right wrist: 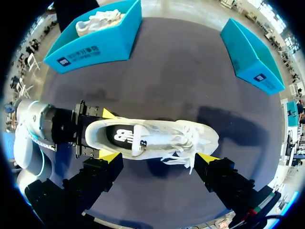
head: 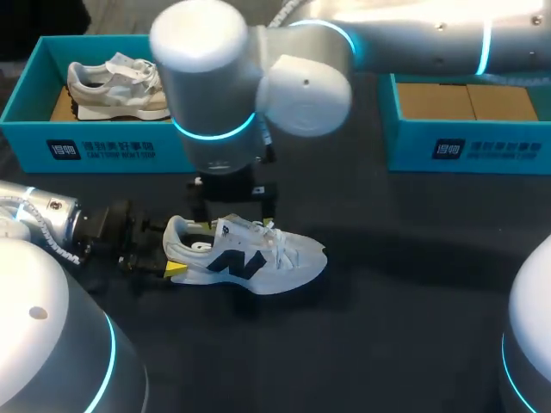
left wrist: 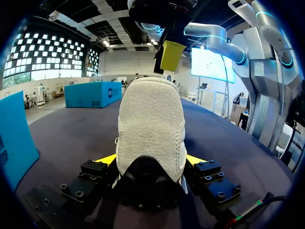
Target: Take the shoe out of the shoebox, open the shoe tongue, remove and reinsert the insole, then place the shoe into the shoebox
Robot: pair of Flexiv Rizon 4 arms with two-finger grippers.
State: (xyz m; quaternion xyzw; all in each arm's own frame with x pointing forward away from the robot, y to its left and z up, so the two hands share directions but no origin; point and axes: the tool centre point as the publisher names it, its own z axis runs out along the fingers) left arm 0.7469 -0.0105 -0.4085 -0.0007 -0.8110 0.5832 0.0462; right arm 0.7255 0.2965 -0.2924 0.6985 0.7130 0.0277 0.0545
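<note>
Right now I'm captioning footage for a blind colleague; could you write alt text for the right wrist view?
A white shoe stands upright on a dark table, its heel clamped by the left pincer, while the right pincer hangs open above it. Beyond stand a blue shoebox holding another shoe and a second shoebox.

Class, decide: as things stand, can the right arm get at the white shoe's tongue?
Probably yes: the right gripper hangs open above the shoe, and the left gripper clamps only the heel, leaving the tongue uncovered.
</note>
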